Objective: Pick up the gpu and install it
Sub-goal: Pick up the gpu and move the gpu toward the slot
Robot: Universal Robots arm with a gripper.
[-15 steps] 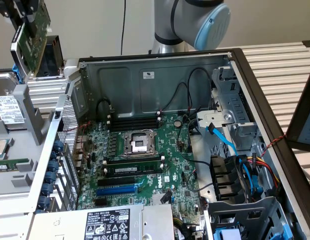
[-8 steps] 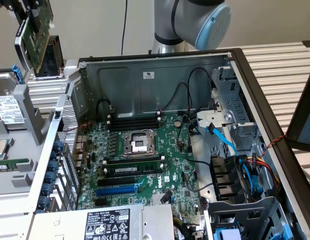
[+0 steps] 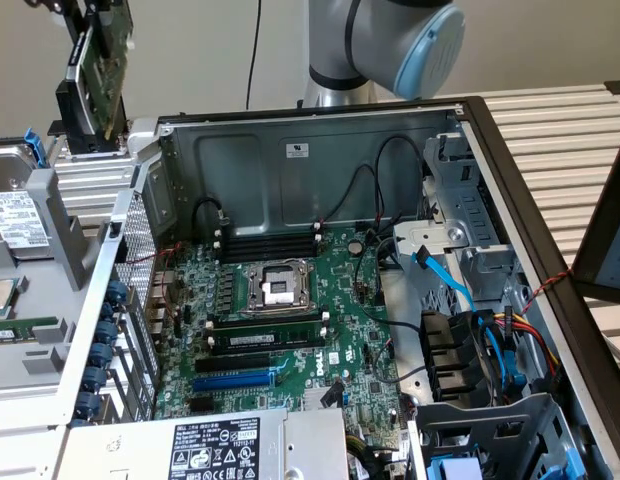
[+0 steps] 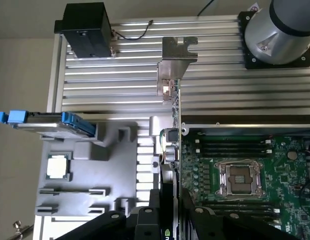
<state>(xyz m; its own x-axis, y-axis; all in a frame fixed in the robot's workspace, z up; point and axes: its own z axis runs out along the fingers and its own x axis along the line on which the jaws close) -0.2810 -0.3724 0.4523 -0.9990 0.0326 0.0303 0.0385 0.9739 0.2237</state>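
Gripping the gpu (image 3: 110, 60) in the gripper (image 4: 171, 222), with fingers (image 4: 199, 217) closed on its two faces and the card seen edge-on between them in the wrist view.

Hanging in the upper left of the exterior view, lifted clear of the tabletop (image 4: 120, 80) and outside the case (image 3: 470, 108), beyond its wall on the exterior view's left. Touching nothing underneath, as far as visible.

Long axis: running straight away from the fingers and ending at the silver bracket (image 4: 177, 57) on the far end. Tilted a little off vertical in the exterior view.

Relation that matters: well apart from the motherboard (image 3: 310, 290). Reading the blue slot (image 3: 235, 378) as the likely target, down at lower centre-left of the exterior view, between the CPU socket (image 3: 280, 288) and the power supply (image 3: 210, 445). Lying roughly across the frame there, with nothing seated in it.

In the wrist view, sitting about over the line between the grey parts tray (image 4: 95, 170) and the board, so beside the case, not over the slot.

Judging from that: picked, not installed. Cannot tell from here whether the card's long axis matches the slot's.
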